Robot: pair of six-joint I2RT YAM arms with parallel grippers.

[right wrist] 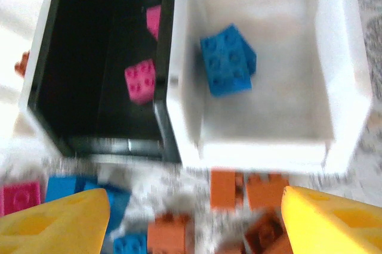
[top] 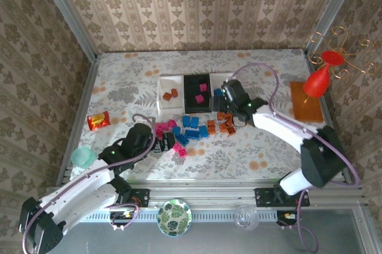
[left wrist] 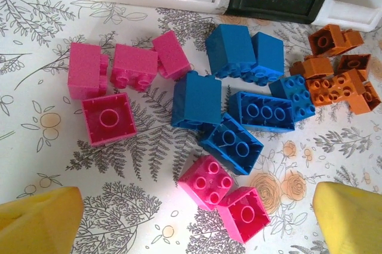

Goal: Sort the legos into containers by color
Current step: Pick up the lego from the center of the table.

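A loose pile of legos (top: 194, 129) in pink, blue and orange lies mid-table. Behind it stand three containers in a row: a white tray (top: 162, 92) with orange bricks, a black tray (top: 187, 94) with pink bricks, and another white tray (right wrist: 262, 146) holding a blue brick (right wrist: 227, 60). My right gripper (right wrist: 194, 218) hovers open at that tray's near wall, nothing between its fingers, with orange bricks (right wrist: 239, 189) below. My left gripper (left wrist: 197, 221) is open low over two pink bricks (left wrist: 208, 181), with blue bricks (left wrist: 239, 57) just beyond them.
A red-yellow snack packet (top: 98, 121) and a teal cup (top: 82, 157) sit at the left. An orange mat (top: 305, 102) with a red ornament (top: 316, 81) is at the right. A patterned plate (top: 173, 217) rests on the front rail.
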